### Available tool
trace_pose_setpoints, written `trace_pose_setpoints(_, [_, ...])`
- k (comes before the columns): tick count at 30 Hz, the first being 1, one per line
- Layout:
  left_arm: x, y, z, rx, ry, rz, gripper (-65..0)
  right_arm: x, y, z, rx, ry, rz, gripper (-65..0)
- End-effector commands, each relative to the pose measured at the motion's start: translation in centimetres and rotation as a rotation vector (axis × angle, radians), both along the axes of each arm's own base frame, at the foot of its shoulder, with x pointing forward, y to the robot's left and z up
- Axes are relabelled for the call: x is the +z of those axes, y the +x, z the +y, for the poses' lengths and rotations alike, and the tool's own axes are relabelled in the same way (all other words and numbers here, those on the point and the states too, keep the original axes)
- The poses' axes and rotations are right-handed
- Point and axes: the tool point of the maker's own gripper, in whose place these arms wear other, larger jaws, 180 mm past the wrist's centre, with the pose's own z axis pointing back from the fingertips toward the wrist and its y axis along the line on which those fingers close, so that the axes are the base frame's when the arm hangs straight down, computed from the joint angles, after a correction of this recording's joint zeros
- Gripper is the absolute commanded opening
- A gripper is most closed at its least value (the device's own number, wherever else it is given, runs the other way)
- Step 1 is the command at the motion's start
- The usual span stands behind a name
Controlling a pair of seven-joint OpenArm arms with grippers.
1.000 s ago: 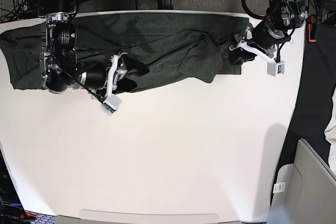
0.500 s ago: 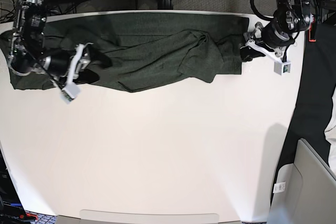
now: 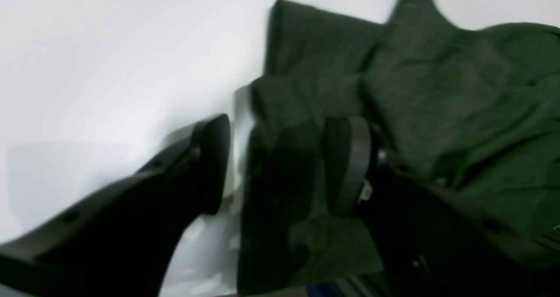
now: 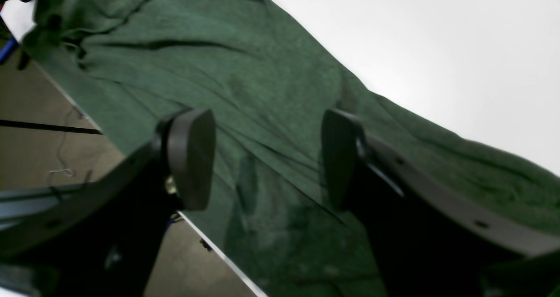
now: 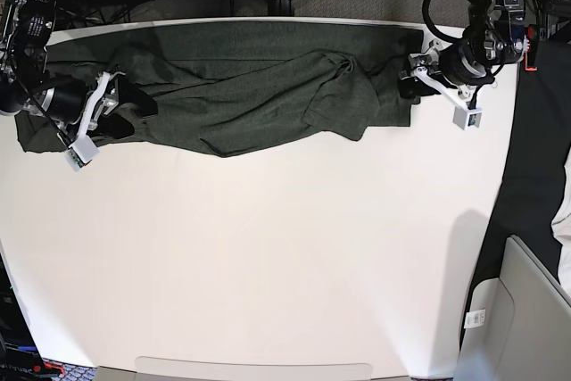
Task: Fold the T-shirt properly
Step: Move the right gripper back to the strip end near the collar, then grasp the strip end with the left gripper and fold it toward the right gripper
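The dark olive-green T-shirt (image 5: 259, 78) lies stretched along the far edge of the white table (image 5: 268, 265), bunched into folds near its middle right. My right gripper (image 5: 130, 113) hovers over the shirt's left end. In the right wrist view its jaws (image 4: 267, 157) stand wide open above smooth fabric (image 4: 262, 69), gripping nothing. My left gripper (image 5: 407, 82) is at the shirt's right edge. In the blurred left wrist view it (image 3: 280, 165) is open, with the edge of the cloth (image 3: 437, 69) lying between its fingers, not clamped.
The table's far edge (image 4: 218, 253) runs right behind the shirt, with floor and cables beyond it. A grey bin (image 5: 522, 310) stands off the table at the lower right. A red object (image 5: 529, 46) sits beside the left arm.
The right gripper has travelled left along the shirt, from its lower middle to its left end. The left gripper has opened wider and shifted slightly at the right edge. The shirt has barely changed.
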Motion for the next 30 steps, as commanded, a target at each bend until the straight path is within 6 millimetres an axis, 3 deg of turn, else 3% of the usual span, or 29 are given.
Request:
trace_pose_setpoints(1, [0.6,0.4,0.0,-0.019,0.006,-0.025,-31.2,1.3,0.5,-0.3,0.004,0.002,-0.045,-25.9])
trace_pose_setpoints(10, [0.0,0.0,-0.3,-0.030,-0.003,-0.005,-31.3,1.3,0.5,-0.4,0.000,0.003,-0.046,-25.9])
trace_pose_setpoints(18, [-1.2,-1.3,-5.5,-0.173,-0.055,0.037,-31.3,1.3,0.5,-0.4,0.000,0.001,-0.046,-25.9])
trace_pose_setpoints(23, [-1.3,-1.4,-6.9,-0.179,-0.088,0.035,-31.4,1.3,0.5,-0.4,0.000,0.001,-0.046,-25.9])
trace_pose_setpoints(26, [-1.3,-1.5,-7.3,-0.179,-0.097,0.036,-35.6,1.4,0.5,-0.6,0.001,-0.006,-0.046,-25.9])
trace_pose_setpoints(30, [-1.1,-1.1,-7.2,-0.177,-0.096,0.026,-46.2,1.4,0.5,-0.7,0.001,-0.011,-0.046,-25.9])
